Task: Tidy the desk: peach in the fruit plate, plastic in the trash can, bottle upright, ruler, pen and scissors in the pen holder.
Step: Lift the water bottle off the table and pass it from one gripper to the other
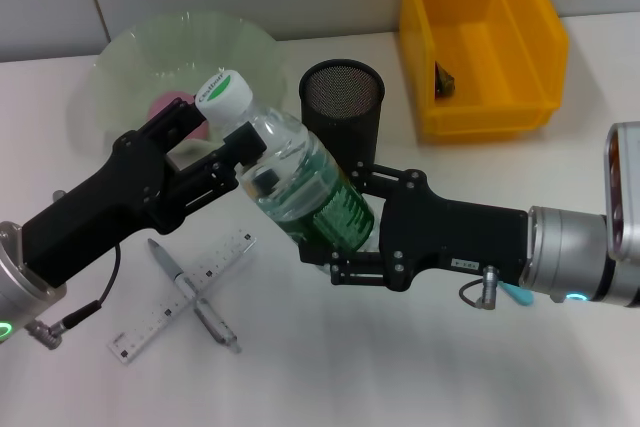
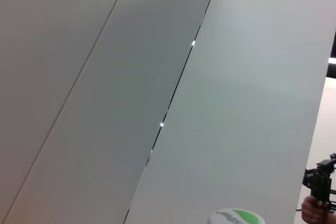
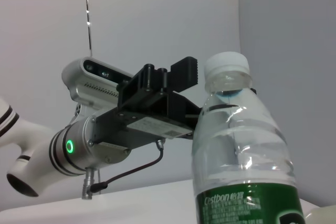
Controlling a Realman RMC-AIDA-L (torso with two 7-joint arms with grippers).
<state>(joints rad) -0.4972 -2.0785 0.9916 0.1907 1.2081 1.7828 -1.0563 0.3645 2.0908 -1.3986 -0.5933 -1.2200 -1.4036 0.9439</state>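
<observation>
A clear bottle (image 1: 300, 172) with a green label and a white-green cap (image 1: 222, 90) hangs tilted above the desk's middle. My left gripper (image 1: 250, 159) is shut on its neck and shoulder, and my right gripper (image 1: 345, 222) is shut on its lower body. The right wrist view shows the bottle (image 3: 239, 150) close up, with the left arm's wrist (image 3: 89, 145) beside it. The cap (image 2: 234, 217) peeks into the left wrist view. A pink peach (image 1: 170, 102) lies in the pale green fruit plate (image 1: 130, 52). Ruler (image 1: 155, 322) and pen (image 1: 165, 259) lie crossed at front left. Scissors and plastic are not clearly seen.
The black mesh pen holder (image 1: 343, 97) stands just behind the bottle. A yellow bin (image 1: 480, 107) sits at back right with a small dark item (image 1: 445, 79) inside. A teal bit (image 1: 520, 295) shows under my right arm.
</observation>
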